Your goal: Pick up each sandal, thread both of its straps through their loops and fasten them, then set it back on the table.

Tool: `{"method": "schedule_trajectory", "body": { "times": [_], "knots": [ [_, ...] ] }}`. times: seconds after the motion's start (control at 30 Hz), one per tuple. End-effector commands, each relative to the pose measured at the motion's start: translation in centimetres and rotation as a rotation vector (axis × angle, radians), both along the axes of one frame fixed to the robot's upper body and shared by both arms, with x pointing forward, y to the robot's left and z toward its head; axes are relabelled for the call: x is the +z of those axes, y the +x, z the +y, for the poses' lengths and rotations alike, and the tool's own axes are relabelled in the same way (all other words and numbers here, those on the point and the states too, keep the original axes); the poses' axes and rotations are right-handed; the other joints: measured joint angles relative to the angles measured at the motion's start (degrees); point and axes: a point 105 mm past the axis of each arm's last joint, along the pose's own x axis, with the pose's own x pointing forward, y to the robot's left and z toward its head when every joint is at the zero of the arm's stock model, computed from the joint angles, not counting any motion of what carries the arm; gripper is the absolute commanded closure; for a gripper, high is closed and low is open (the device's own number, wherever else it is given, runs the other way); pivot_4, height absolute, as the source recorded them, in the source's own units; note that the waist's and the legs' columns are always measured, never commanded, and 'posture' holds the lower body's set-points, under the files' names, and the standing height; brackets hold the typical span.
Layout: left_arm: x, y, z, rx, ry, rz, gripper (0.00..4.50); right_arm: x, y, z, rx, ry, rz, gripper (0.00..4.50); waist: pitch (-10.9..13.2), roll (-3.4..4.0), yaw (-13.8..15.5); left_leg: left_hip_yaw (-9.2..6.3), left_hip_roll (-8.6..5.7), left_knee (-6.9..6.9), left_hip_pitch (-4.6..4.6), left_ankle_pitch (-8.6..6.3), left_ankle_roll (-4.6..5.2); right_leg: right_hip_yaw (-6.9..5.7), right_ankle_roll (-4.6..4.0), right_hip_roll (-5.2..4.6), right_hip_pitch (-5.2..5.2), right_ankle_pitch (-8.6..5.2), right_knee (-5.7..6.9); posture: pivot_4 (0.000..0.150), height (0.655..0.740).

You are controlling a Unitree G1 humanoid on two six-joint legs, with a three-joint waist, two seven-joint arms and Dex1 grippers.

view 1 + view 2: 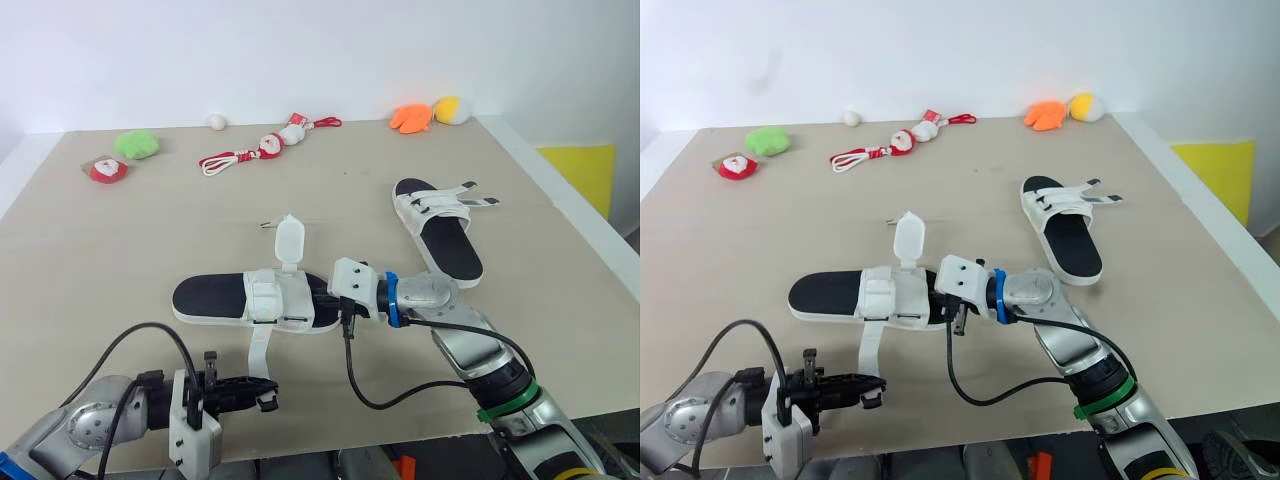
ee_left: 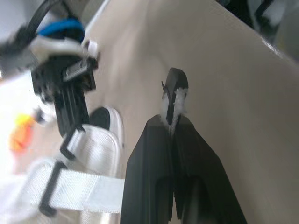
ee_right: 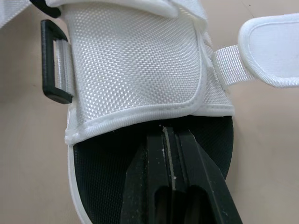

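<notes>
Near the middle of the frame, on the beige tabletop (image 1: 120,240), the nearer sandal (image 1: 215,298) is seen lying flat and lengthwise across the picture. One strap flap (image 1: 289,240) stands up and a trailing strap (image 1: 259,350) runs toward the bottom edge, so neither is fastened. The second sandal (image 1: 437,228) is set well apart at centre right, its strap ends splayed toward the right edge. The right end effector (image 3: 168,140) is held with its fingers together, tips on the black footbed against the hem of the white woven band; nothing is seen clamped between them. The left end effector (image 1: 266,398), at lower left, is likewise closed, near the free end of the trailing strap; contact cannot be made out. The sandal is judged light, with a sole that is firm but slightly yielding, while the webbing is soft and floppy and can be expected to sag when lifted. A hold is best taken on the sole's rim for carrying and on a strap's stiffer tip for feeding it through the black loop (image 3: 51,70). The matte board is judged to offer modest grip, so so light a shoe may slide if pushed. Soft toys (image 1: 137,144) and a red cord (image 1: 225,160) are ranged along the upper edge against a plain white wall (image 1: 320,50), well clear of the work.
</notes>
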Motion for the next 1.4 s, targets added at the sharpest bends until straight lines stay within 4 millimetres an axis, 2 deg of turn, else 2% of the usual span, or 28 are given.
{"method": "schedule_trajectory", "body": {
  "times": [0.03,0.27,0.4,0.53,0.63,0.73,0.83,1.1,1.3,1.4],
  "knots": [
    [1.5,0.4,0.3,0.048,-0.052,0.138,4.47,-1.5,-0.4,-0.2,0.015,-0.04,0.054,4.5,0.0,0.0,-0.01,0.0,0.0,0.0,0.0,0.0,0.0,0.0,0.0,0.0,0.0,0.0,0.0,0.15,0.74],
    [6.8,1.5,-1.6,0.099,-0.305,0.509,4.47,-1.5,-0.4,0.0,0.015,-0.035,0.05,4.5,0.04,-0.04,0.0,-0.02,0.03,0.03,-0.02,0.0,0.0,-0.01,-0.01,0.04,0.0,-0.01,0.0,0.15,0.74],
    [7.3,0.9,-1.7,0.089,-0.338,0.787,4.47,-1.5,-0.4,0.0,0.013,-0.034,0.049,4.5,0.04,-0.05,-0.01,-0.03,0.03,0.03,0.0,0.0,0.0,0.0,-0.03,0.08,0.0,-0.02,0.0,0.15,0.74],
    [8.9,2.1,-1.2,0.117,-0.435,0.967,4.47,-1.5,-0.4,0.1,0.012,-0.031,0.047,4.5,0.05,-0.06,0.0,-0.09,0.04,0.05,-0.02,0.0,0.0,-0.02,-0.05,0.12,0.0,-0.03,0.01,0.15,0.74],
    [10.6,4.1,-0.9,0.155,-0.552,1.001,4.47,-1.5,-0.4,0.2,0.012,-0.029,0.046,4.5,0.06,-0.07,0.07,-0.11,0.02,0.1,-0.03,0.0,0.0,-0.02,-0.04,0.13,0.01,-0.03,0.01,0.15,0.74],
    [10.0,5.2,-1.0,0.197,-0.5,0.964,4.47,-1.5,-0.5,0.3,0.014,-0.03,0.042,4.5,0.06,-0.09,-0.04,-0.11,0.01,0.13,-0.02,0.0,0.0,0.0,-0.03,0.15,0.04,-0.02,0.01,0.15,0.74],
    [9.9,6.3,-1.0,0.207,-0.545,0.992,4.47,-1.7,-0.6,0.3,0.017,-0.033,0.043,4.5,0.05,-0.07,-0.05,-0.12,0.02,0.12,-0.03,-0.01,-0.01,0.03,-0.03,0.19,0.02,-0.02,0.02,0.15,0.74],
    [10.8,8.0,-1.4,0.196,-0.604,0.965,4.47,-1.7,-0.7,0.4,0.018,-0.039,0.038,4.5,0.05,-0.1,0.01,-0.18,0.04,0.14,-0.06,-0.01,-0.02,0.03,0.03,0.26,0.03,0.02,0.02,0.15,0.74],
    [10.9,9.9,-0.3,0.232,-0.601,0.939,4.47,-2.2,-0.5,0.1,0.03,-0.091,-0.009,4.5,0.05,-0.11,0.03,-0.2,0.03,0.17,-0.06,0.0,-0.02,0.02,0.05,0.27,0.04,0.04,0.02,0.15,0.74],
    [10.5,10.4,0.2,0.232,-0.562,0.979,4.47,-2.6,-0.2,0.0,0.039,-0.126,-0.04,4.5,0.04,-0.11,0.01,-0.2,0.04,0.17,-0.05,0.0,-0.02,0.03,0.05,0.28,0.03,0.04,0.02,0.15,0.74]
  ]
}}
